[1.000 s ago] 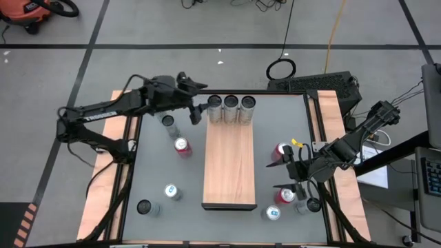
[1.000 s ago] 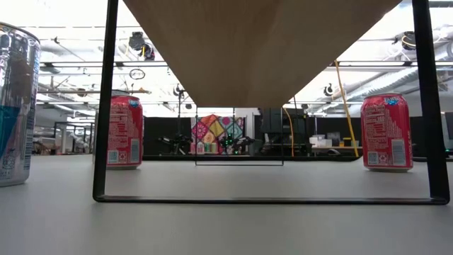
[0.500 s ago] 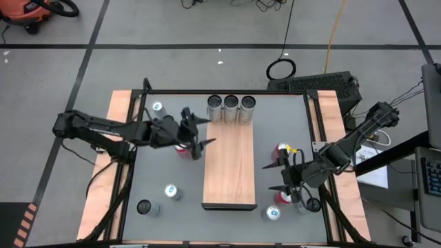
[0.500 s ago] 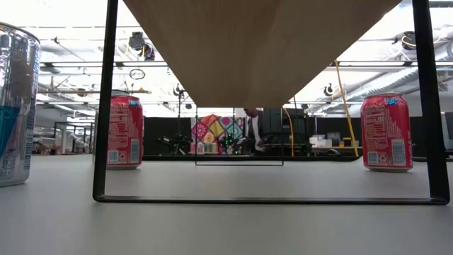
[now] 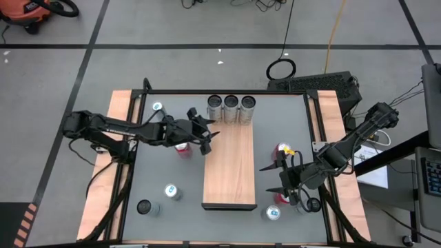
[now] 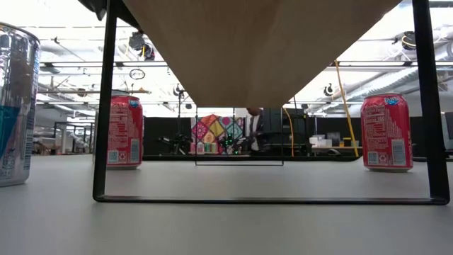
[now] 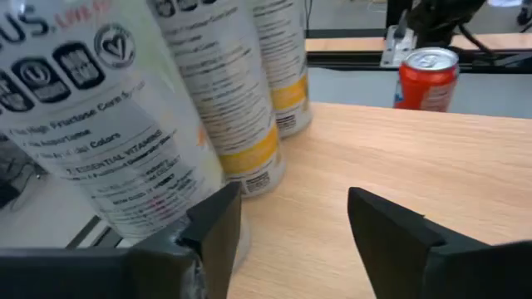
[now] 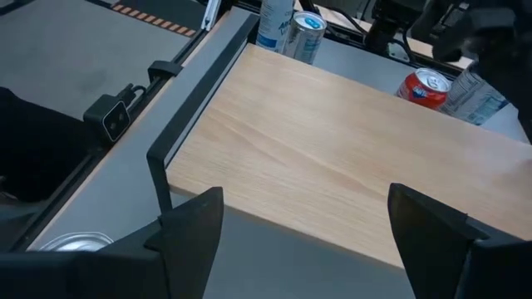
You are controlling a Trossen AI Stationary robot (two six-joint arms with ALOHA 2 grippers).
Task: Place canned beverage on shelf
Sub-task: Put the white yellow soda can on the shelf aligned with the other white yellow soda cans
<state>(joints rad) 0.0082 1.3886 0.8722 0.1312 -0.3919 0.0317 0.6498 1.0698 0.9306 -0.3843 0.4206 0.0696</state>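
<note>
Starting at the left of the table: leaving a silver can [image 5: 158, 107] at the far corner and two more cans [image 5: 171, 192] near the front standing loose on the grey top, well apart from the shelf [image 5: 229, 172]. Reaching in well above the table top with the left gripper [image 5: 209, 141], fingers spread with nothing between them, just at the shelf's left edge and right beside a red can [image 5: 182, 148] that is partly hidden under the arm. Looking past those empty fingers [image 7: 218, 218] at the three white-and-yellow cans [image 7: 241, 91] already lined up across the far end of the board. Judging the step in hand as closing the empty fingers beside the row of cans, with none gripped yet. Needing next, most likely, to stay at the board by the row and finish closing the empty fingers without knocking it. Farther right, holding the right gripper [image 5: 267, 178] over the shelf's right edge, fingers wide apart and empty, close to another red can [image 5: 281, 150] and a small cluster of cans [image 5: 273, 213] at the front right corner.
</note>
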